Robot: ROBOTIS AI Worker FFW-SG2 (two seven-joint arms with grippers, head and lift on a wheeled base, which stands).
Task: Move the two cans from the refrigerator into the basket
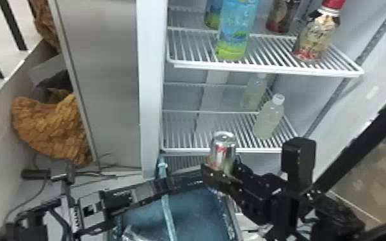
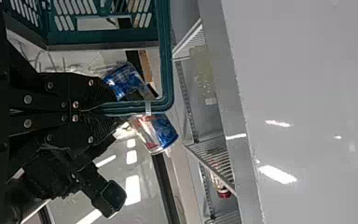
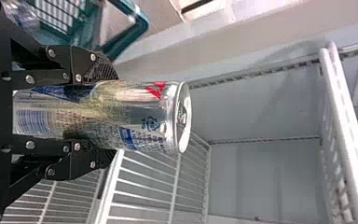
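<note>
We judge the step in hand to be carrying one can out of the refrigerator [image 1: 152,80]: our right claw [image 3: 108,114] is closed round the can [image 1: 223,149], which is upright before the lower shelf [image 1: 265,150], near the basket [image 2: 103,39]. Our left claw [image 2: 100,110] is clenched on the handle [image 2: 167,56], which we take to be for steadying the basket. Next, we should bring the can over the basket's opening, clear of the handle and rim, lower it, and only then loosen the right claw. We cannot tell for sure where the second can is. As for labels, the held one has a red mark near its top, blue panels, a small recycling sign, rows of fine print and a barcode; we leave the wording unread. On the upper shelf [image 1: 265,72], a tall bottle [image 1: 237,30] carries a blue wrap turning yellow-green at the foot, and a red-capped bottle [image 1: 315,38] wears a busy, pale patterned label with red near its base. The white-capped bottle [image 1: 269,118] on the lower shelf looks pale and cloudy, and we make out no lettering on it.
</note>
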